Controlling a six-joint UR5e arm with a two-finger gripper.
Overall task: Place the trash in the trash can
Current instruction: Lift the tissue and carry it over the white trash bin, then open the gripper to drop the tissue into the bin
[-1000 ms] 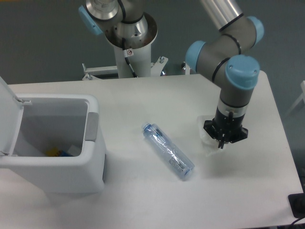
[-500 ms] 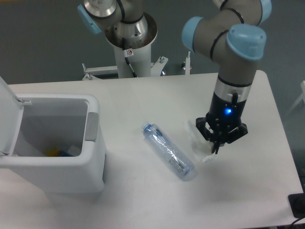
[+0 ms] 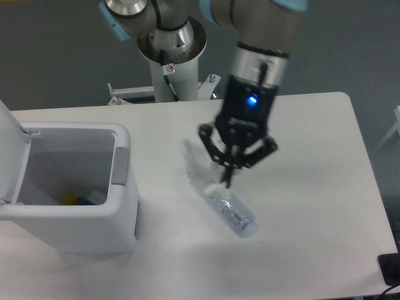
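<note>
On the left of the bench point(image 3: 300, 206) stands the trash can point(image 3: 75, 215), its lid point(image 3: 9, 147) tipped up and its mouth open; something small and yellow-blue lies at the bottom. Further right, the bottle point(image 3: 230, 211) lies on its side on the bench, and its upper end is now covered from the camera by the wrapper point(image 3: 199, 174).

A second ago the tool point(image 3: 227, 180) was low over the wrapper near the right side of the bench. Since then it has swung leftward across the bench and sits higher in the picture, above the bottle, with the blue light on the wrist lit. Its fingers are drawn together to a point, and the crumpled clear wrapper appears to hang from them, trailing to the left; the spot where the wrapper lay is bare.

So the first piece of trash looks picked up and about halfway to the can. The bottle is untouched and has yet to be fetched.
</note>
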